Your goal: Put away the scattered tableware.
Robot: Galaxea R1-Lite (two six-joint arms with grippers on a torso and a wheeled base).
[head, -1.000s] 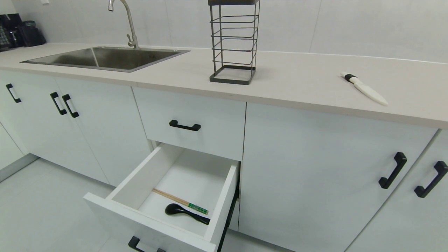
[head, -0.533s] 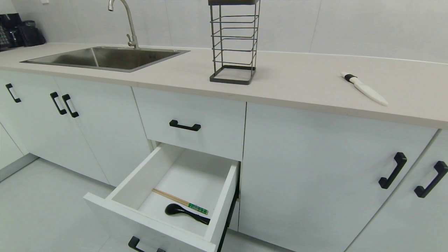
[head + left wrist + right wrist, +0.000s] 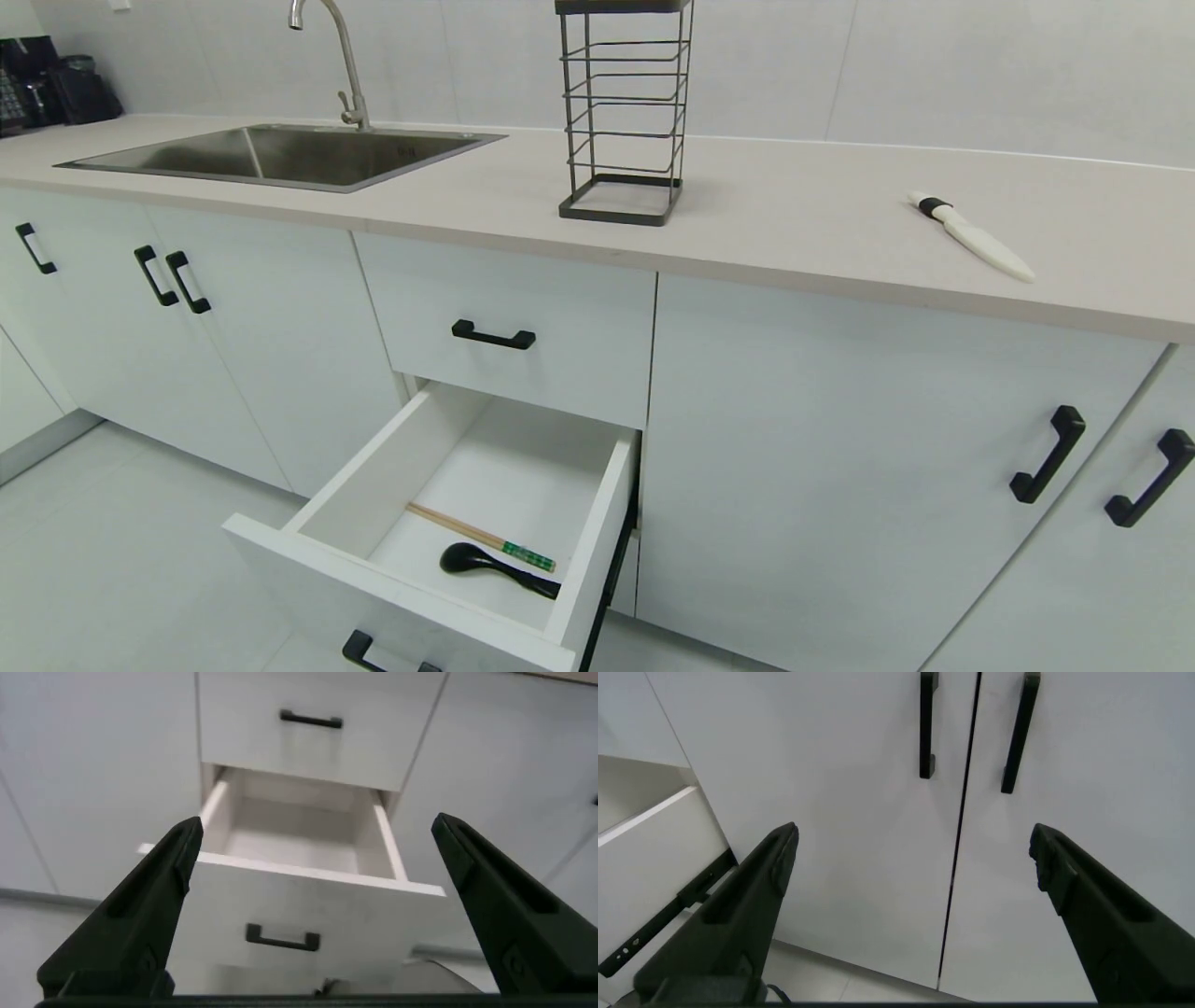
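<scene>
In the open drawer [image 3: 373, 471], close to its front right corner, lie a pair of wooden chopsticks [image 3: 481, 539] with green ends and a black spoon [image 3: 495, 567]. The spoon sits just in front of the chopsticks, nearer the drawer's front panel. Both are angled the same way, and I cannot tell whether they touch.

Directly above the open drawer is a closed drawer [image 3: 513, 327] with a black handle. Over that runs the counter [image 3: 794, 224]. A white knife [image 3: 971, 237] with a black band lies flat on the counter, up and well to the right of the open drawer. A black wire rack [image 3: 623, 121] stands upright on the counter above the drawer. The steel sink [image 3: 280, 154] is set into the counter up and to the drawer's left.

The left gripper [image 3: 318, 915] sits low in front of the open drawer and faces its front panel. Its fingers are spread wide apart, with the drawer's handle [image 3: 282, 939] seen between them. The right gripper [image 3: 910, 924] is off to the drawer's right and faces a pair of cabinet doors [image 3: 831, 812] with black handles. Its fingers are also spread wide apart.
</scene>
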